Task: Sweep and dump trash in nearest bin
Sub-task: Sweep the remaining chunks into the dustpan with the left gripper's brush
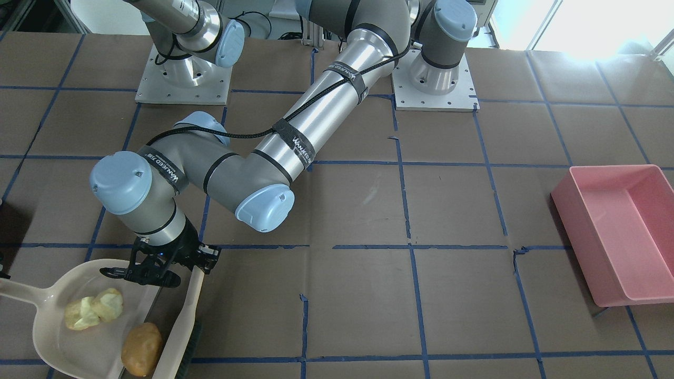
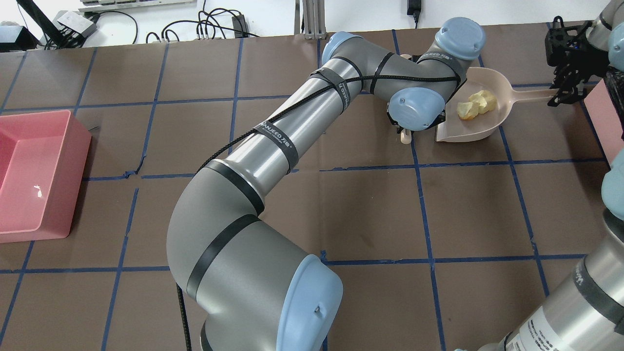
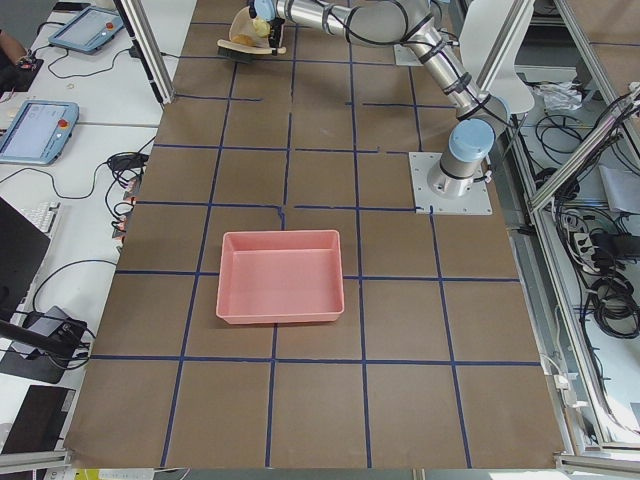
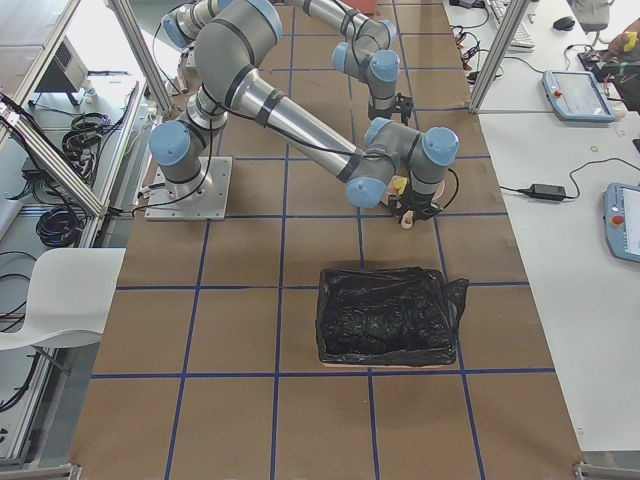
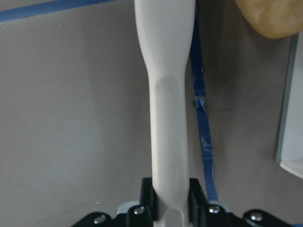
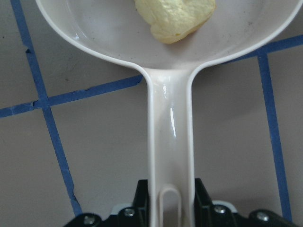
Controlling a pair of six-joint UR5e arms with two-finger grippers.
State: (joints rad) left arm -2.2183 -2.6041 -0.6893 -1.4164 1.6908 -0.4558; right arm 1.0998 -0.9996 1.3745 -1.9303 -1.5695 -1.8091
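A beige dustpan [image 1: 50, 337] lies on the table. Two pale yellow trash lumps [image 1: 95, 309] sit in it, and an orange-brown potato-shaped lump [image 1: 141, 348] rests at its mouth. My left gripper [image 1: 163, 263] reaches across the table, shut on the white handle of a brush [image 1: 184, 321] lying along the pan's mouth; the left wrist view shows the handle [image 5: 168, 118] clamped between the fingers, with the potato lump [image 5: 274, 16] beyond. My right gripper [image 2: 560, 87] is shut on the dustpan handle [image 6: 170, 142], and a yellow lump [image 6: 175, 16] shows in the pan.
A pink bin [image 1: 616, 231] stands far across the table on my left side [image 2: 29, 175]. A bin lined with a black bag [image 4: 385, 315] stands close to the dustpan on my right side. Blue tape lines grid the brown table.
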